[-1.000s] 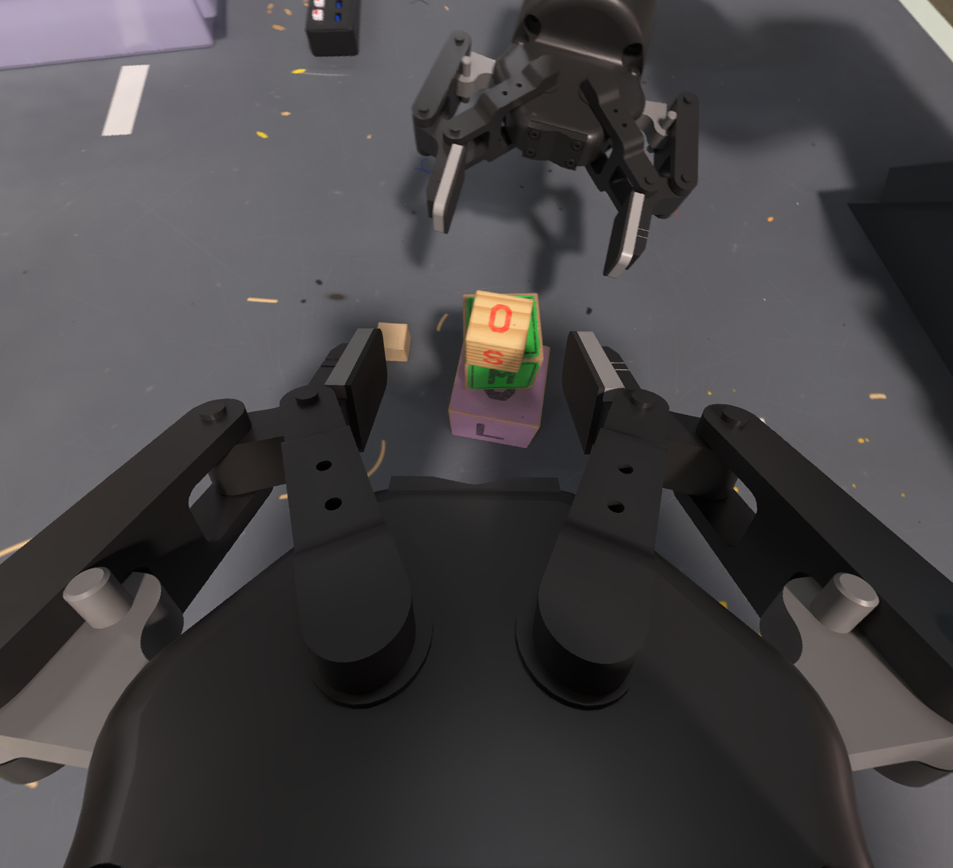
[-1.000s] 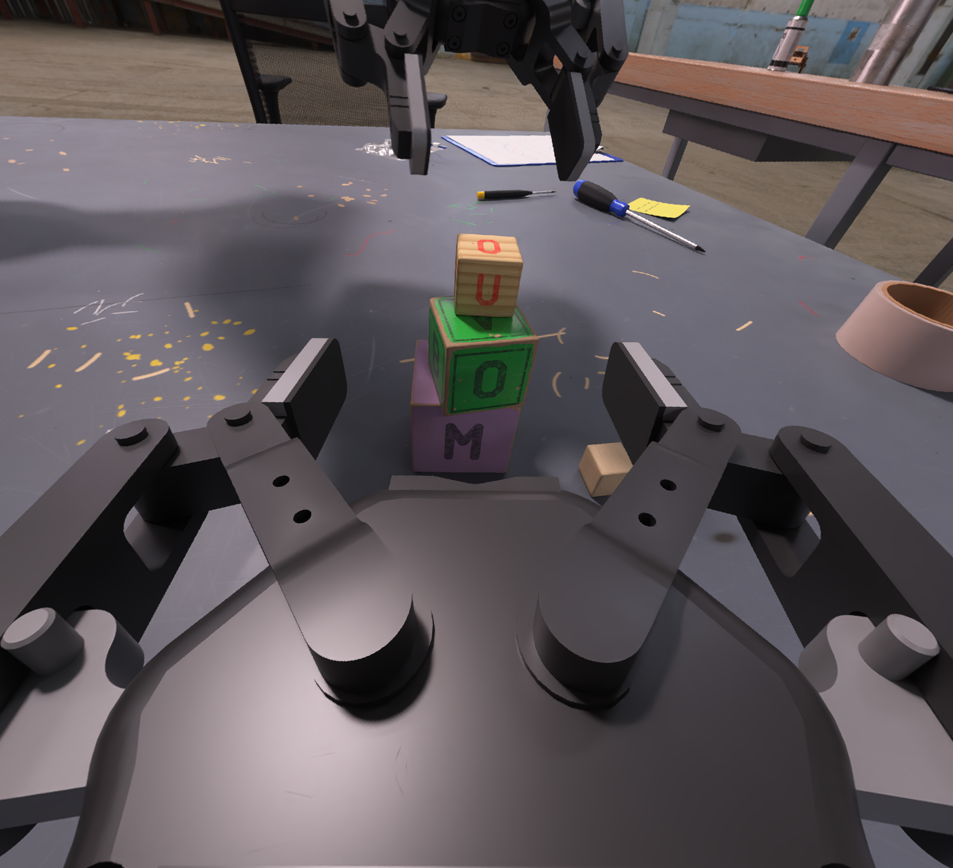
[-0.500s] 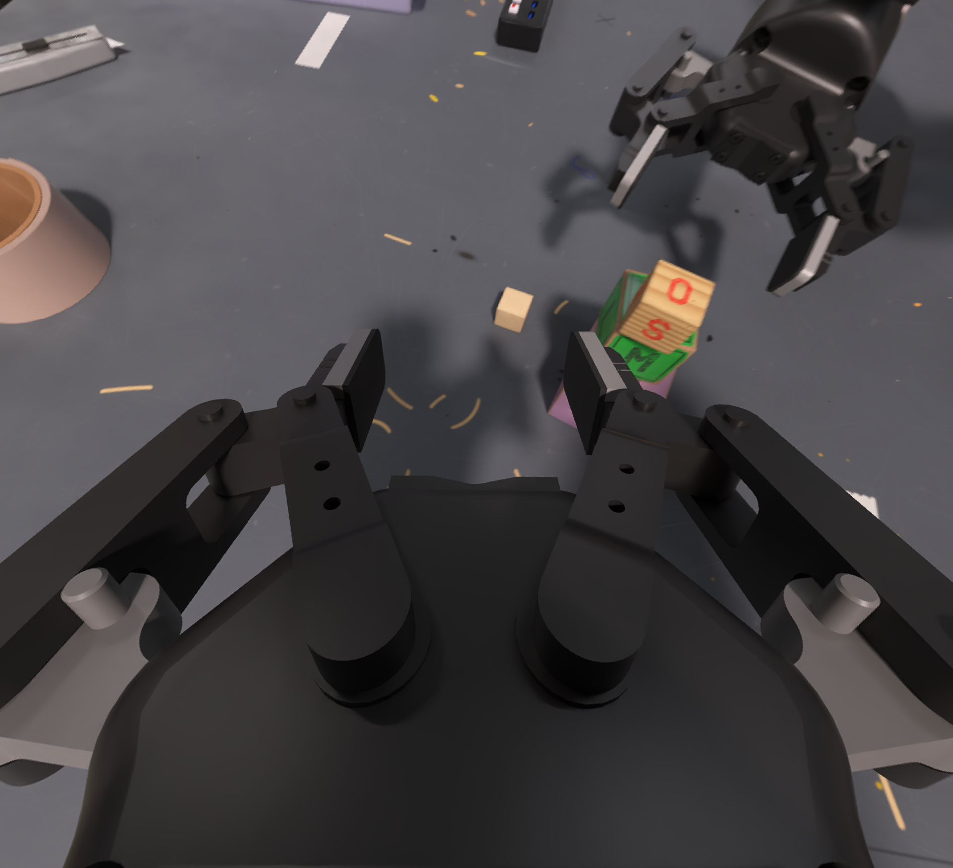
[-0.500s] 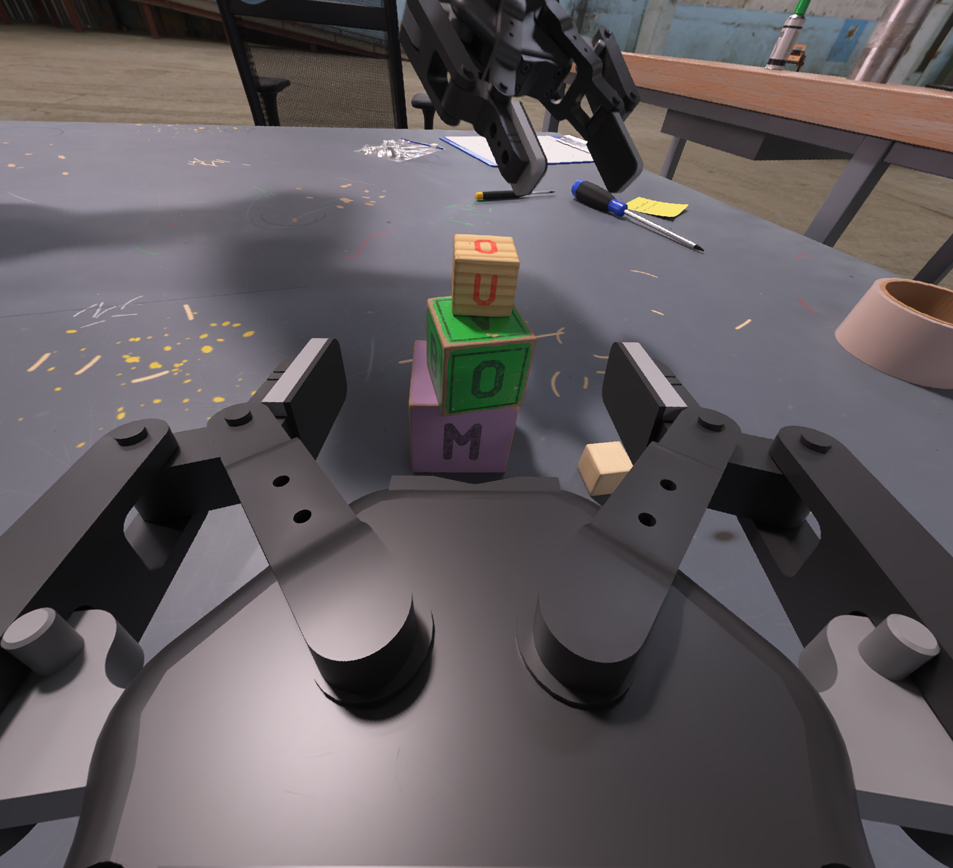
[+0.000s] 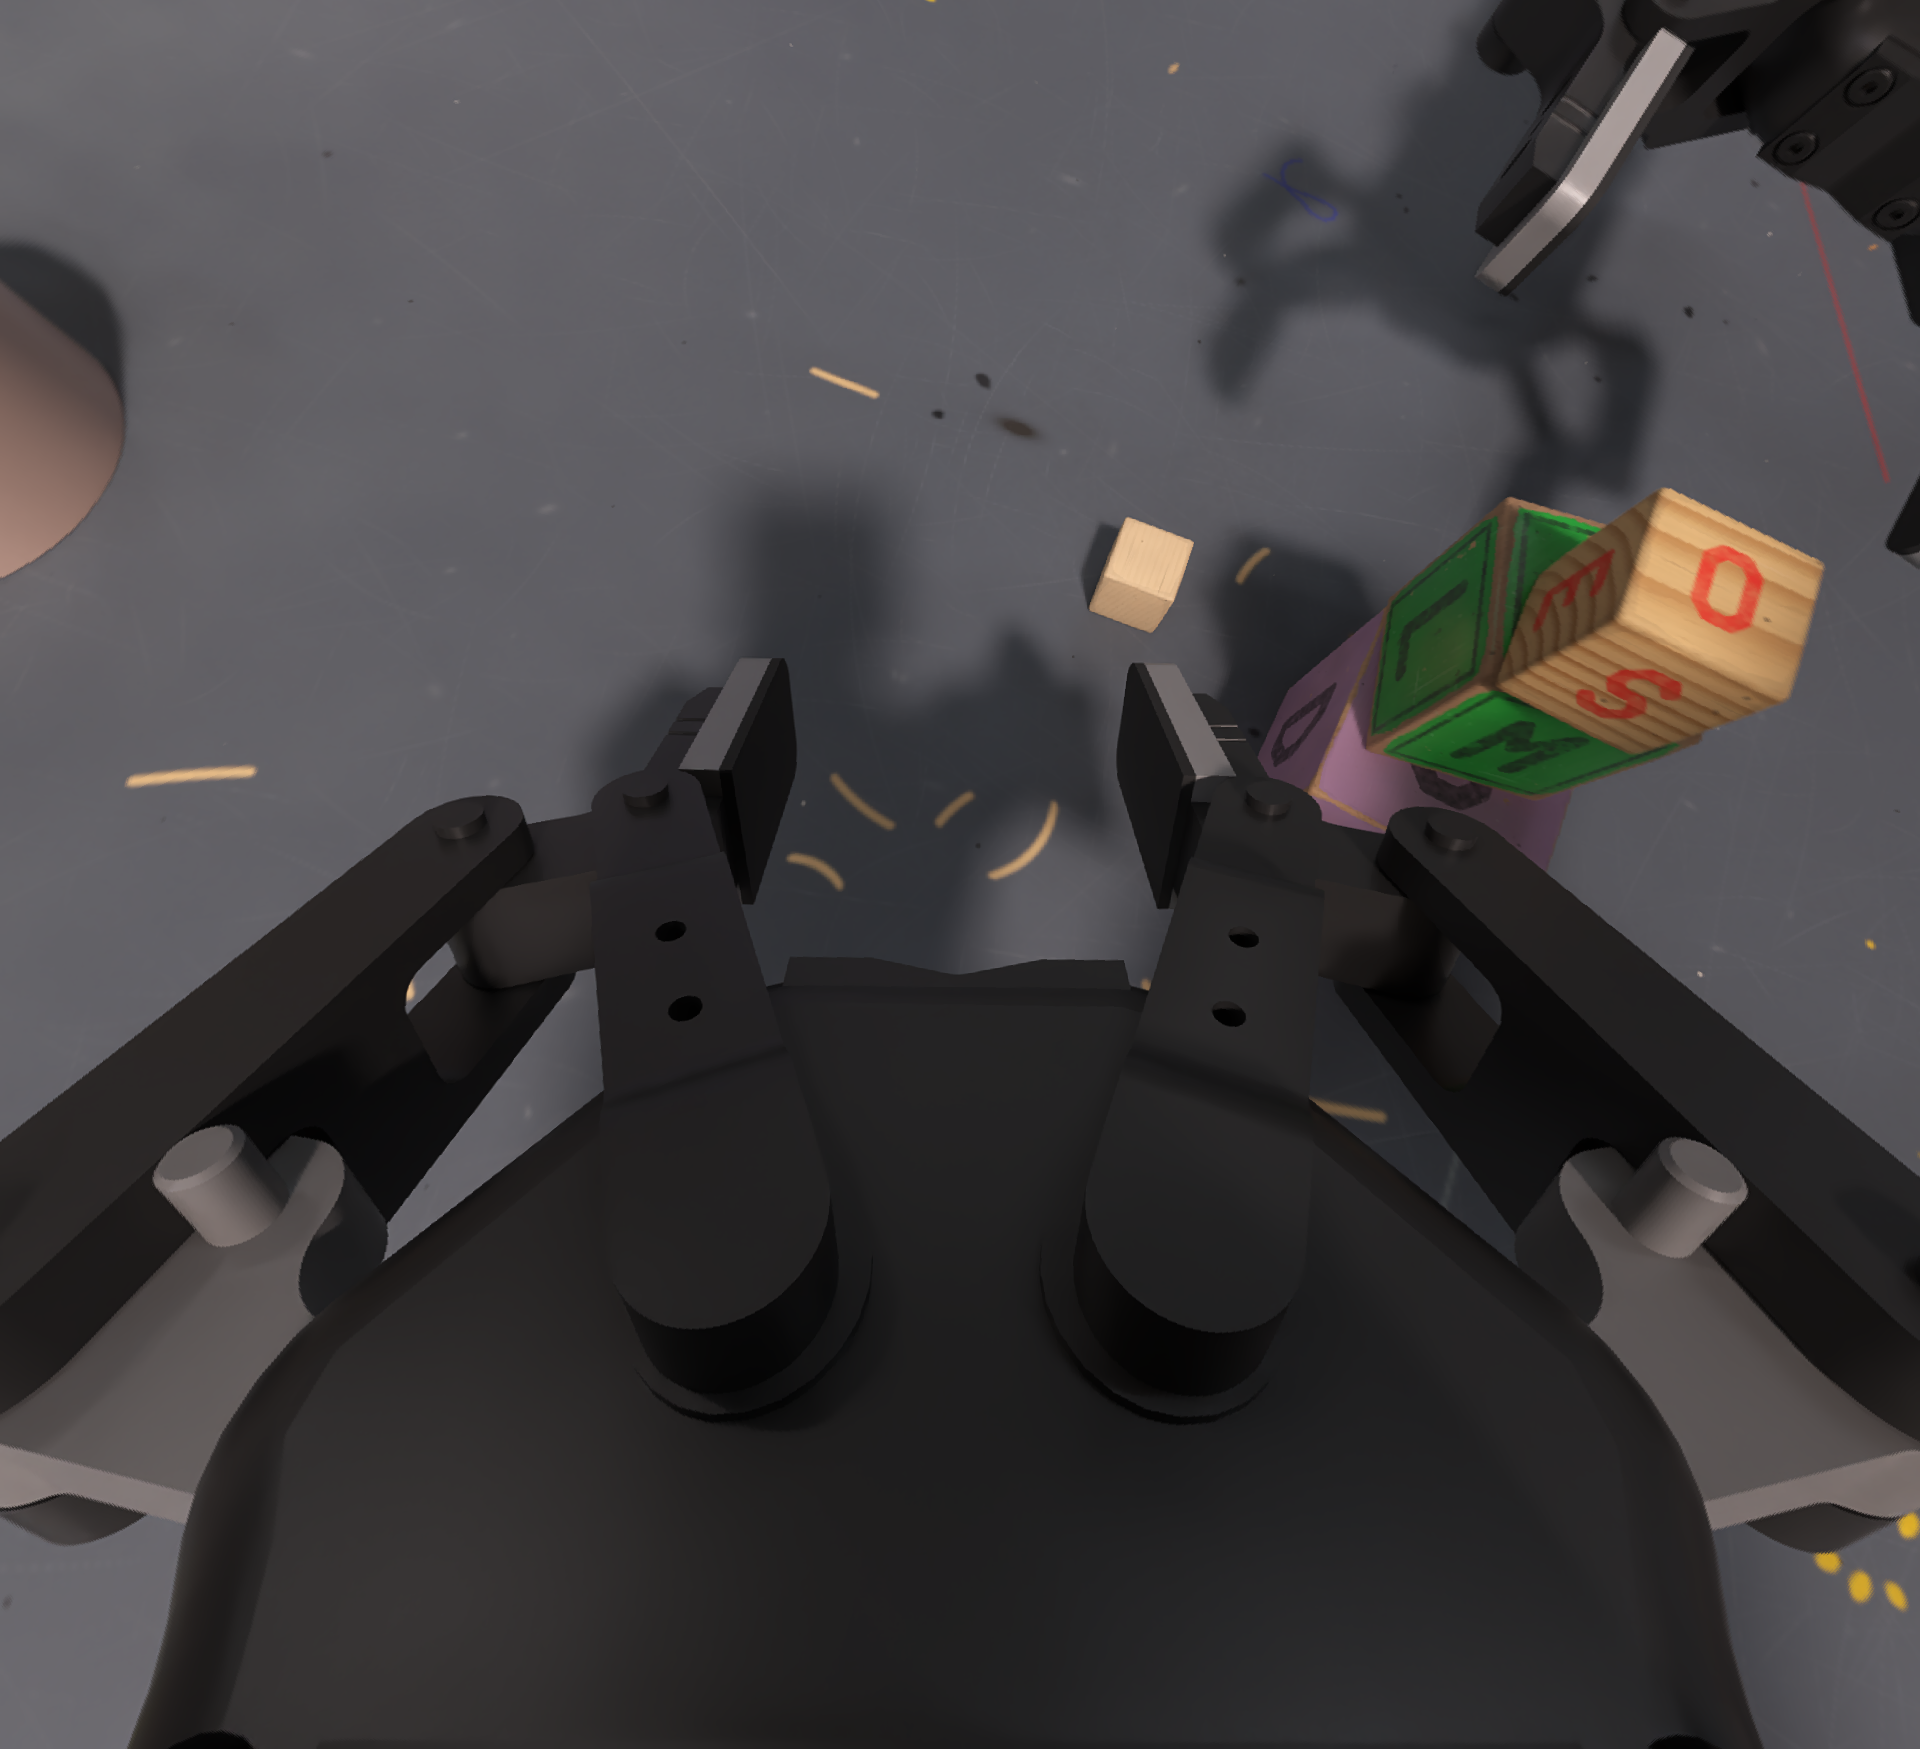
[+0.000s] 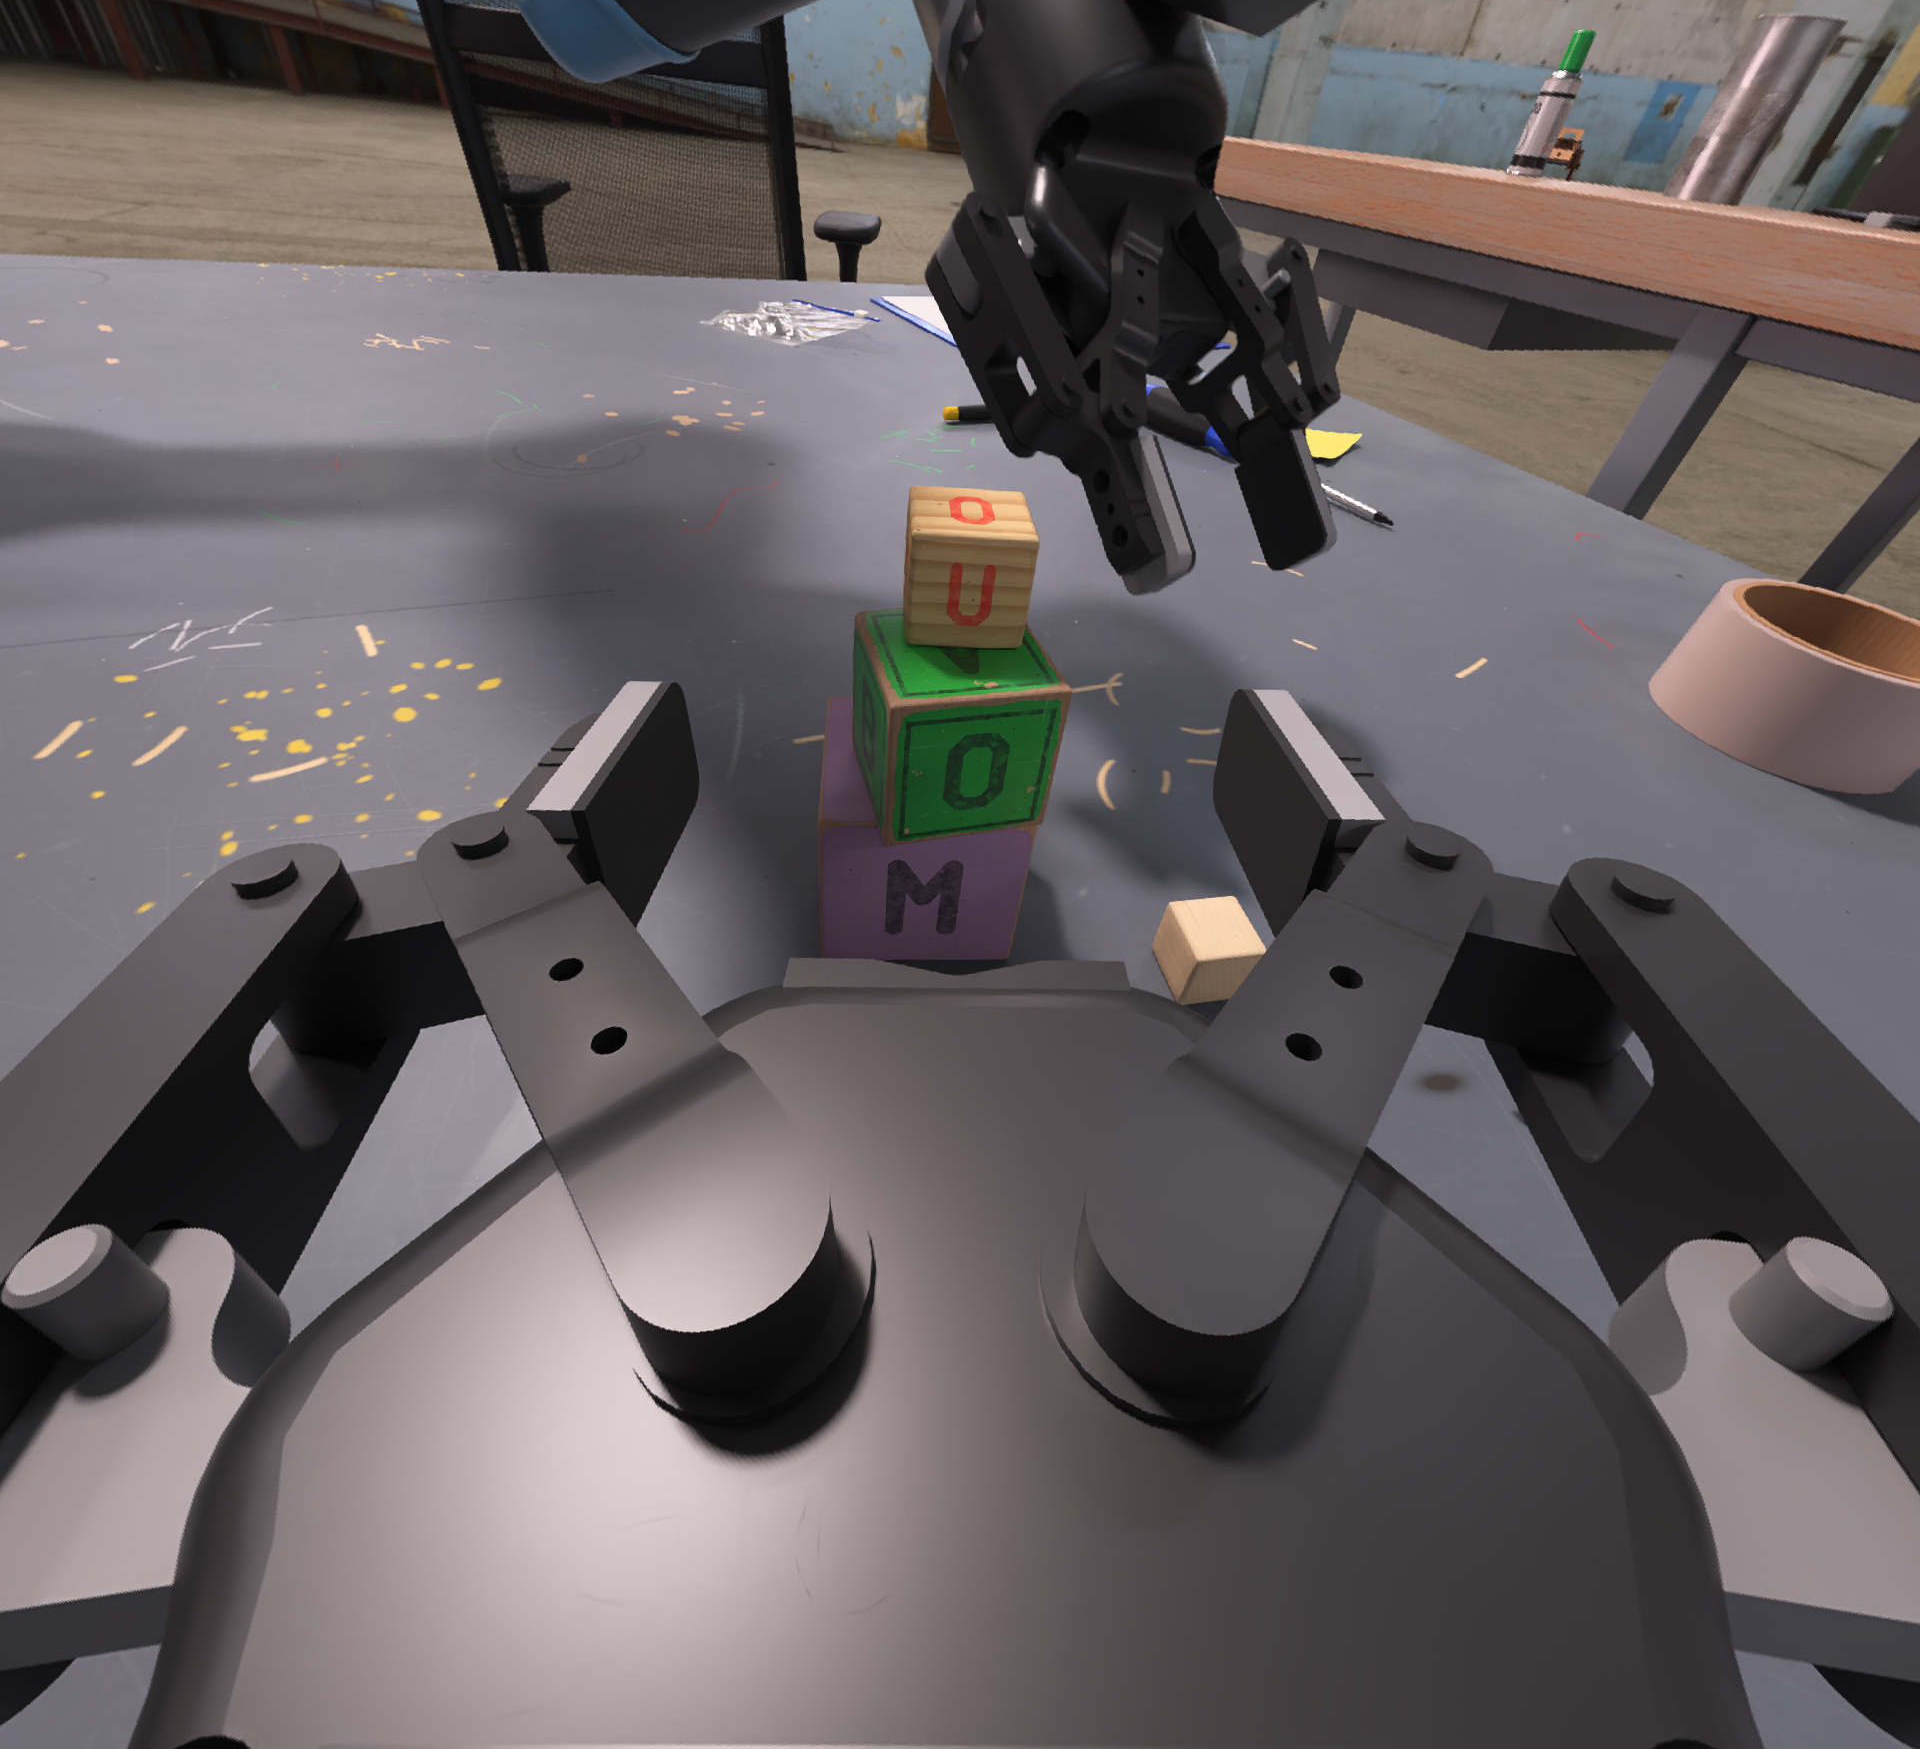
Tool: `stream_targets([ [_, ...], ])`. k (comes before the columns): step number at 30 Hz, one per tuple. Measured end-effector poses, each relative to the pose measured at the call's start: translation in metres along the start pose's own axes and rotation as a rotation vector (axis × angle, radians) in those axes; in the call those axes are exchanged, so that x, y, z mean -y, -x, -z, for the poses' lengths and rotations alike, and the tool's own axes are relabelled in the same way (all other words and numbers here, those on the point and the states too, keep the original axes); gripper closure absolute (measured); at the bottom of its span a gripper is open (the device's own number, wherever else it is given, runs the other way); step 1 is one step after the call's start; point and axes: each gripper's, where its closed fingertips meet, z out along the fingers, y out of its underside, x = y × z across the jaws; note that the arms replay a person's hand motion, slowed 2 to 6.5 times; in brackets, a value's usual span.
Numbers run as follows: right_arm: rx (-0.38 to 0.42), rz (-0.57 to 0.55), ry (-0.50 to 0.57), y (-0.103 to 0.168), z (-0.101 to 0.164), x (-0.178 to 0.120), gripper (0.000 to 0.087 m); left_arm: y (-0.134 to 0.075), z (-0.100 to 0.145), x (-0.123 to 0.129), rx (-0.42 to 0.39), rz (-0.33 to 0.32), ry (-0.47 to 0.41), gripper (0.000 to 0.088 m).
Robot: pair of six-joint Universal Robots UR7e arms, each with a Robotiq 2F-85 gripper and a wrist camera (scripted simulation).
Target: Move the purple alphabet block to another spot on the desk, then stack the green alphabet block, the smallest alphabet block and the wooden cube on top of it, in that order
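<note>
A stack stands on the grey desk: the purple alphabet block (image 6: 925, 899) at the bottom, the green alphabet block (image 6: 961, 743) on it, and the small wooden alphabet block with red letters (image 6: 968, 572) on top. The stack also shows at the right of the left wrist view, with the purple (image 5: 1351, 769), green (image 5: 1444, 650) and small block (image 5: 1683, 619). The plain wooden cube (image 5: 1140, 574) lies on the desk beside the stack (image 6: 1205, 949). My left gripper (image 5: 956, 733) is open and empty, just short of the cube. My right gripper (image 6: 951, 764) is open and empty, facing the stack.
A roll of tan tape (image 6: 1797, 691) lies on the desk to the right, and at the left edge of the left wrist view (image 5: 42, 421). A screwdriver (image 6: 1351, 504), a yellow note and papers lie behind the stack. A chair (image 6: 623, 141) and a wooden bench stand beyond the desk.
My left gripper has swung away from above the stack and come down towards the wooden cube. The stack and my right gripper have not moved.
</note>
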Motion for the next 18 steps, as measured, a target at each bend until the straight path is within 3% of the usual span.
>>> stream_targets([
  [18, -0.006, 0.0, -0.003, -0.001, 0.0, 0.001, 0.002, -0.027, -0.06, 0.007, -0.168, -0.167, 0.116, 0.0514],
])
